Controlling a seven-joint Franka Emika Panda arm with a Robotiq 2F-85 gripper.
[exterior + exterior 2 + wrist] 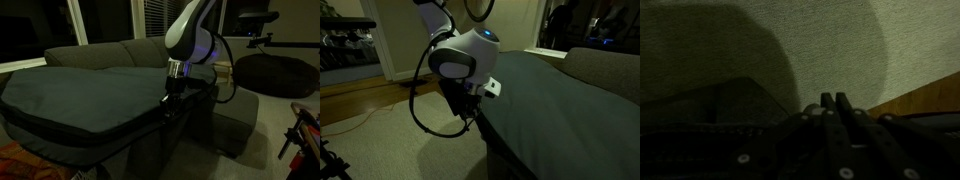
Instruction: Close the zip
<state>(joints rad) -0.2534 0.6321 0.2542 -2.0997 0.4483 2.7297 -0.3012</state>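
A huge flat dark grey-green fabric case (80,95) (565,110) lies across the scene. The zip (100,132) runs as a thin dark line along its side seam. In both exterior views my gripper (170,98) (470,116) hangs at the case's edge, right by the seam. In the wrist view the fingertips (828,100) nearly meet, so the gripper (835,100) is almost shut, with nothing visible between them. Whether they pinch the zip pull is hidden in the dark. The case's dark edge (710,100) fills the lower left of that view.
A grey sofa (100,52) stands behind the case and a round dark beanbag (275,70) sits at the back. Pale carpet (390,150) and wooden floor (360,100) lie below the arm. A black cable (417,100) loops from the arm.
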